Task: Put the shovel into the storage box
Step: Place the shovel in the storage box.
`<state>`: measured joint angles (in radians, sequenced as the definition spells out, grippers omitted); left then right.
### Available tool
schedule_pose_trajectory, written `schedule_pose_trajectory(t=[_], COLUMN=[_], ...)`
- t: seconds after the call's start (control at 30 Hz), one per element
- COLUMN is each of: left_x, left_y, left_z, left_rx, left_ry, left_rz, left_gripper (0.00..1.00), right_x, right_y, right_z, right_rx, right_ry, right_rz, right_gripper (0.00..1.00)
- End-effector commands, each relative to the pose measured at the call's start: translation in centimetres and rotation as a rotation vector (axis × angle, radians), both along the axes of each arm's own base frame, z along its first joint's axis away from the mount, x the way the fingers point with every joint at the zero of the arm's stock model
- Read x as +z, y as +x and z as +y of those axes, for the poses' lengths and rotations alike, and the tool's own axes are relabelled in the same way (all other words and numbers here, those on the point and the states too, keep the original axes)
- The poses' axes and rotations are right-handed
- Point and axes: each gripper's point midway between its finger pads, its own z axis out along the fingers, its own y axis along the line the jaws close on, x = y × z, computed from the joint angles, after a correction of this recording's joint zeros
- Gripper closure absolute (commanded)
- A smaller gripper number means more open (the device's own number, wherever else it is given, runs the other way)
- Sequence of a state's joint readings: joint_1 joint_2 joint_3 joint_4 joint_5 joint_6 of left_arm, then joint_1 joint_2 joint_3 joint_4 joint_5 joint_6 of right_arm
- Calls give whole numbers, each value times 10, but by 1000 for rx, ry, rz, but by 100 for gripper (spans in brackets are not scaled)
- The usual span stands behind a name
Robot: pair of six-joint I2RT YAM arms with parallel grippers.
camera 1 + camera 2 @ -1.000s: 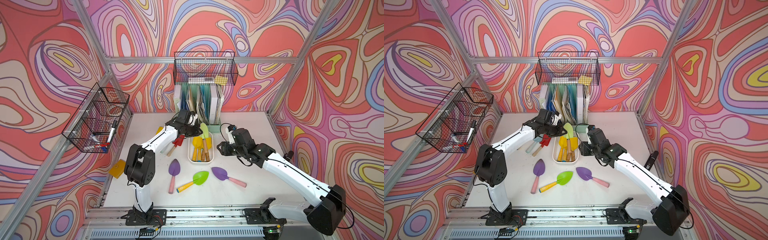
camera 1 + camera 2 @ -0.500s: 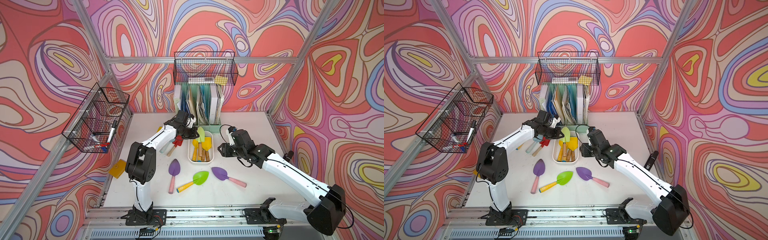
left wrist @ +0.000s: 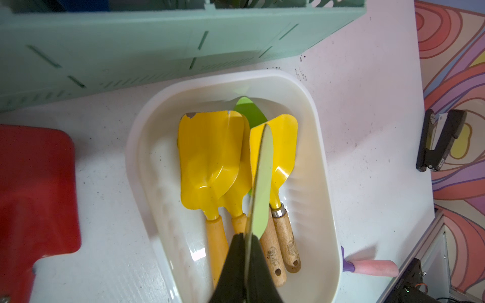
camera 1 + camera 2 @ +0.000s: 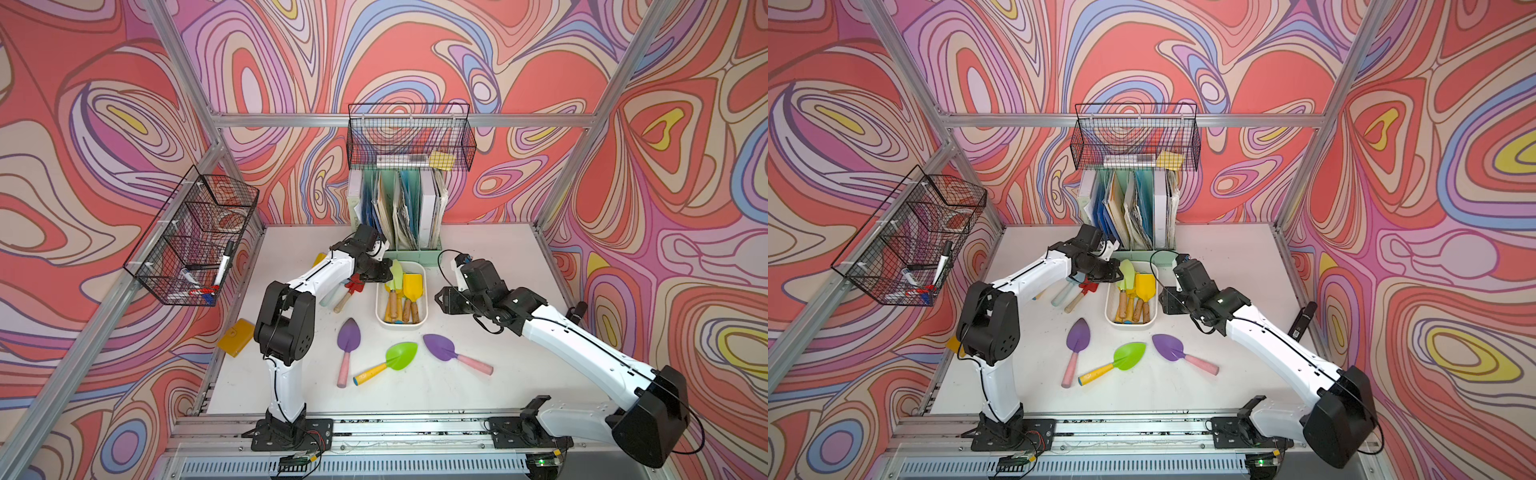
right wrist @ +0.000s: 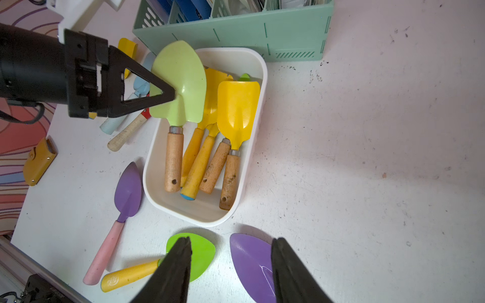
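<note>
Placing step: left pincer (image 4: 388, 274) clamped on shovel (image 4: 397, 269) blade, over box (image 4: 401, 325).

Top views: box sits mid-counter (image 4: 415, 395) nr back edge, just in front of file holder (image 4: 415, 254); right pincer (image 4: 440, 299) spread, empty, beside box's right rim. Left wrist: blade edge-on above yellow shovels (image 3: 210, 157), inside rim line. Right wrist: handle hangs inside box; can't tell if it touches bottom. Next, I'd judge: lower slightly, let go, lift clear. Holder is close behind, so open room is toward right edge.
</note>
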<state>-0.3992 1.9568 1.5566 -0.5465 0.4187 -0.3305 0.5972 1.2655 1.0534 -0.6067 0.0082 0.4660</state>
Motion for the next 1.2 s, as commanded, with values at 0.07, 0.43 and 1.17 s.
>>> schedule_pose_trajectory(t=[0.07,0.43,1.17], left_x=[-24,-29,-43], left_y=[1,10,10], left_z=[8,1,1], left_rx=[0,0,16], left_ry=[54,36,49], left_rz=[13,20,72], left_gripper=[100,100,60], right_x=[-7,-10,-13], right_y=[-1,0,2], right_z=[0,3,5], right_rx=[-2,3,11], right_ry=[-6,-5,-11], right_rz=[17,28,28], right_gripper=[49,49,49])
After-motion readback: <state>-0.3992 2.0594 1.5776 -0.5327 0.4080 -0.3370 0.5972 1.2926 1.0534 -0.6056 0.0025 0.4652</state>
